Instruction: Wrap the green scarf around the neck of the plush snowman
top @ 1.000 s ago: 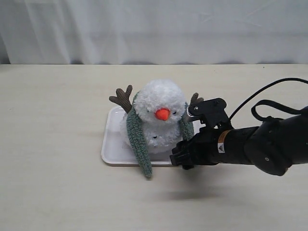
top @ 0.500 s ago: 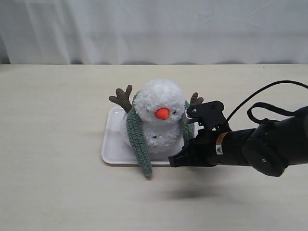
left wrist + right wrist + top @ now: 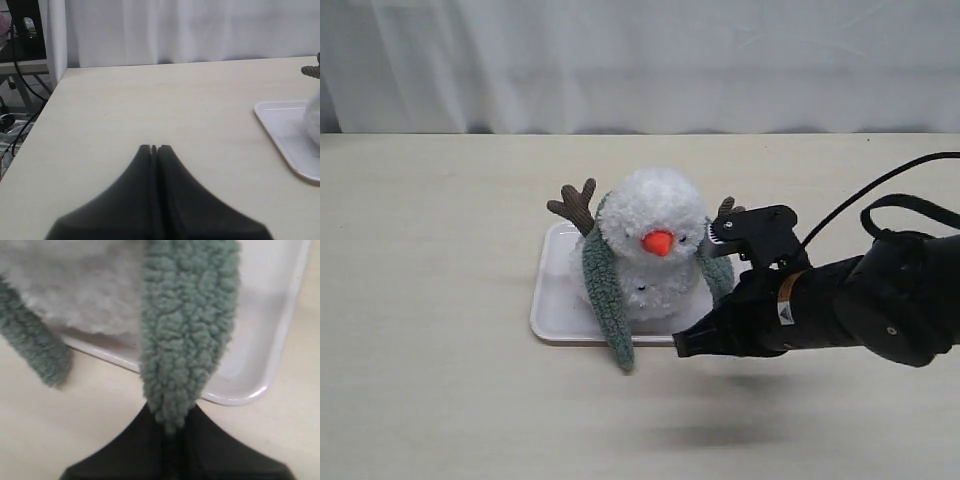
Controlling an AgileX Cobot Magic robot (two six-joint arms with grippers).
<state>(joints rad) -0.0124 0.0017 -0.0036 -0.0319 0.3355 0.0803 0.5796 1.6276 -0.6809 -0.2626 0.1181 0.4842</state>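
A: Right, where is the snowman (image 3: 655,250)?

B: Upright on a white tray (image 3: 548,300), mid-table (image 3: 440,220). Orange nose faces the near edge.

A: Scarf (image 3: 604,298)?

B: Draped over the shoulders, one end down each side of the neck (image 3: 640,268). The run behind the head is hidden. The left end hangs down the front, past the tray's near rim, with its tip on the table. The right end drops beside the body toward the right claw (image 3: 682,345).

A: State of that claw?

B: Pinched tight on the scarf's right tip. The wrist view shows fleece caught between the black fingertips, just off the tray's near rim.

A: Left claw (image 3: 154,149)?

B: Fingers pressed together, nothing in them. It hovers well above bare table, left of the tray and apart from it.
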